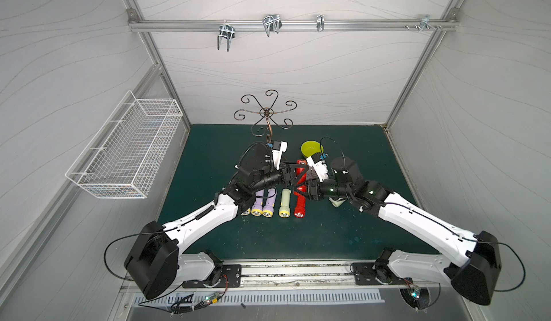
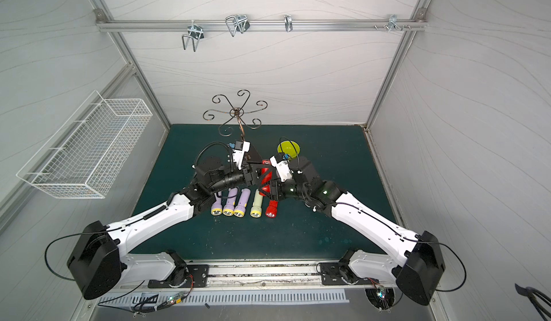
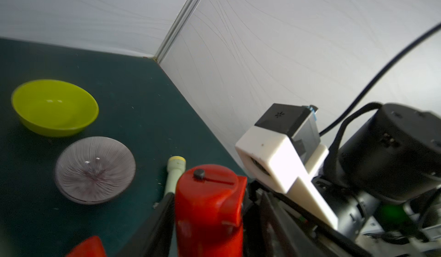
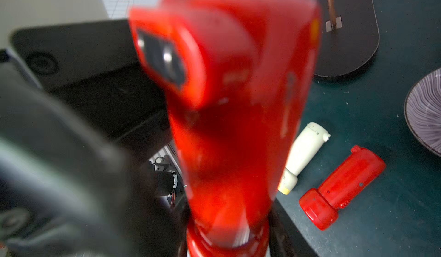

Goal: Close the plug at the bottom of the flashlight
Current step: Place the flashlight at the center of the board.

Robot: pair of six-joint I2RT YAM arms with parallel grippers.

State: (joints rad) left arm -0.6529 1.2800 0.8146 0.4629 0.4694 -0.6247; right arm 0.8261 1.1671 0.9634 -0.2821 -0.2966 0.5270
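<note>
Right gripper [image 1: 301, 191] is clamped on the flashlight [image 3: 205, 224] at its head end. In the right wrist view the body sticks straight out from the jaws, lifted off the mat [image 1: 328, 239]. Left gripper [image 3: 212, 196] straddles the tail end, one black finger [image 3: 162, 220] on each side. Can't tell whether the pads press the casing or sit just off it. The two grippers face each other from opposite sides, nearly touching, mid-table in both top views.

Plug [image 4: 164, 55] at the tail: a red flap standing out from the body, with a dark recess and a metal glint showing. Not flush, though the view is blurred.

Nearer the robot, a row of flashlights [image 1: 269, 204] lies on the mat with heads toward the robot: purple ones, a cream one, and a red one at the right-arm end. A separate cream flashlight [image 3: 175, 172] lies beyond the held one, near a grey plate [image 3: 95, 169]. Green bowl [image 3: 55, 107] sits just behind the plate. Wire stand [image 1: 265, 112] is at the back, close to the left wrist.
</note>
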